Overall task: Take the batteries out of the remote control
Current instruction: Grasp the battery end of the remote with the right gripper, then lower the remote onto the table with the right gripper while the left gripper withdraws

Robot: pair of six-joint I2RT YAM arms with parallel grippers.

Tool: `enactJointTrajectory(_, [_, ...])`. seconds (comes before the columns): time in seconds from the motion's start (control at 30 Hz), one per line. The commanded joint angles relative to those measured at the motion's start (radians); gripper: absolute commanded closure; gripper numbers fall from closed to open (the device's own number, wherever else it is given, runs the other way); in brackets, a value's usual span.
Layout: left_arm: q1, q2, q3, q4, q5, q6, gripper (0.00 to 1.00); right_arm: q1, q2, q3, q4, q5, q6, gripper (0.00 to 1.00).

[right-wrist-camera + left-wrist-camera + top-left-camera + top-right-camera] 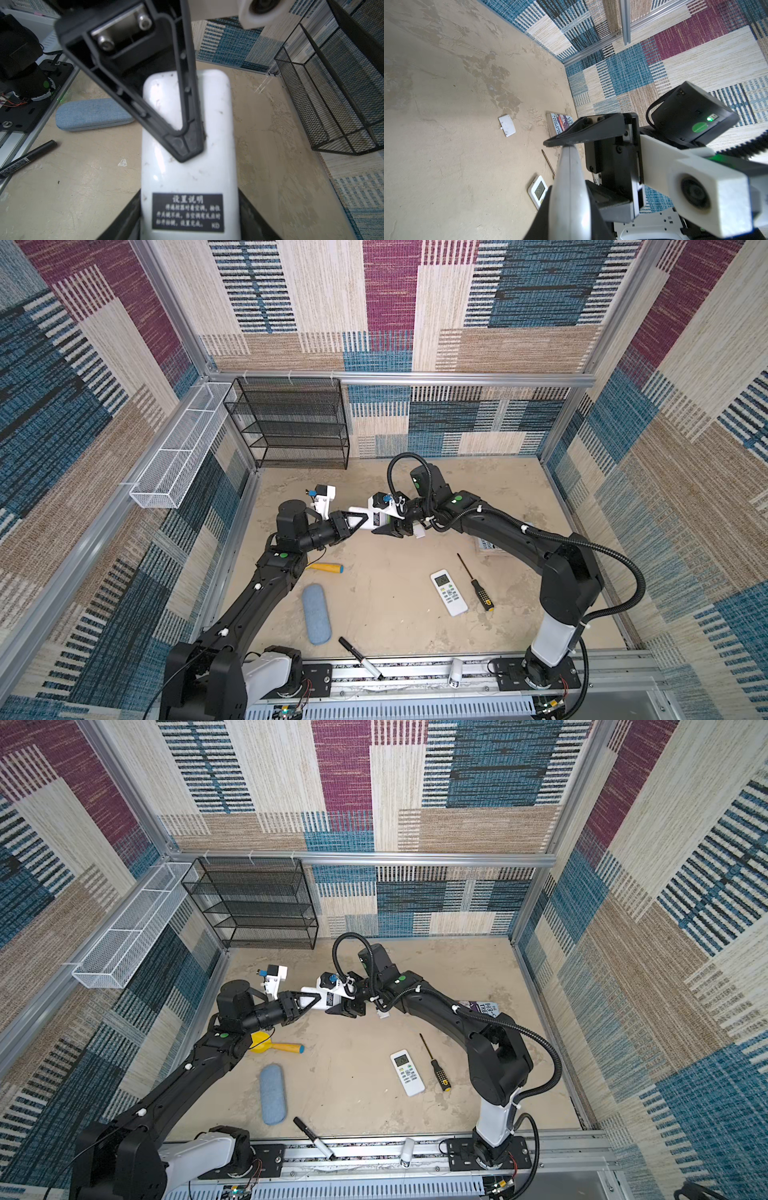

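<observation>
While the batteries show in no view, their carrier, the white oblong plastic remote control, is lifted clear of the sandy tabletop and spans the gap between the two arms. Its long axis runs roughly level from one arm to the other in both top views. Its back, bearing a black printed label, faces upward.

The left gripper has its jaws narrow and clamped flat on the unlabelled end, one black triangular finger lying along the back. The right gripper straddles the labelled end, its jaws flanking the long edges. Whether they bear on the casing cannot be told.

A small white cover plate lies loose on the tabletop, so the compartment is judged open. It is probably at the labelled end, beyond what the right wrist view shows. On that judgement the batteries lie between or just behind the right jaws, making the right arm the nearer. Any extraction turns on the left clamp keeping the back upward.
</observation>
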Motion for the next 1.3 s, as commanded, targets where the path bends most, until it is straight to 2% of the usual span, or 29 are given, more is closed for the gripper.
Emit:
enactJointTrajectory(0.0, [0.000,-0.007,-0.005,-0.002,0.019,0.022,0.76,-0.002,0.008,0.014,0.010,-0.006,0.034,0.44])
enactJointTrajectory(0.1, [0.000,-0.007,-0.005,-0.004,0.014,0.021,0.69,-0.002,0.011,0.015,0.006,-0.008,0.045,0.45])
enactJointTrajectory(0.37, [0.001,-0.011,-0.006,-0.016,-0.007,0.021,0.31,-0.003,0.015,-0.012,0.021,-0.008,0.087,0.47])
enactJointTrajectory(0.47, [0.005,-0.020,-0.006,-0.059,-0.051,0.036,0.18,-0.010,0.023,-0.034,0.033,0.008,0.138,0.47])
enactJointTrajectory(0.57, [0.025,-0.033,-0.003,-0.131,-0.105,0.050,0.10,-0.017,0.026,-0.075,0.070,0.043,0.219,0.48])
enactJointTrajectory(0.77, [0.076,-0.065,0.000,-0.257,-0.194,0.067,0.07,-0.022,0.042,-0.176,0.139,0.084,0.412,0.48])
enactJointTrajectory(0.97, [0.080,-0.096,0.004,-0.314,-0.252,0.094,0.08,-0.021,0.058,-0.306,0.256,0.160,0.573,0.49])
enactJointTrajectory(1.27, [0.080,-0.099,0.002,-0.316,-0.253,0.093,0.09,-0.021,0.126,-0.334,0.265,0.332,0.664,0.48])
